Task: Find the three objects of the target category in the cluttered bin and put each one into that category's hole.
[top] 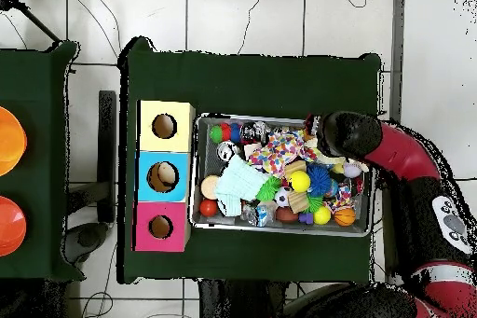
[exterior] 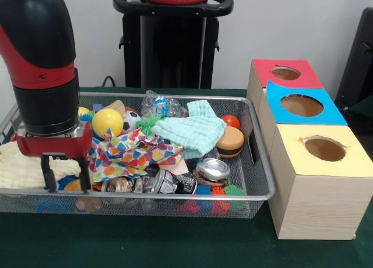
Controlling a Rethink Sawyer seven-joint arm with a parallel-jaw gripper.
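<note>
Bin front: crushed metal cans (exterior: 169, 182) lie along the near rim of the wire-mesh bin (exterior: 256, 163).
Gripper: gripper (exterior: 65, 177) spread, empty, hanging over the bin's left end.
Boxes: three wooden boxes (exterior: 315, 186) with round holes beside the bin's right end.
Progress: judging by the clutter, sorting seems barely begun.
Textures: soft mint cloth (exterior: 195, 131), glossy yellow ball (exterior: 108, 122).

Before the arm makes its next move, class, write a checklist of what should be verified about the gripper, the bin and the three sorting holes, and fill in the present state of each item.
1. Gripper open and holding nothing: ok, two fingers hang apart with nothing between them.
2. Gripper inside the wire bin rim: ok, it hangs over the bin's end farthest from the boxes.
3. Red hole, blue hole and yellow hole unblocked: ok.
4. Target category known: cannot tell.
5. Objects under the polka-dot cloth visible: not ok, the cloth hides them.
</note>
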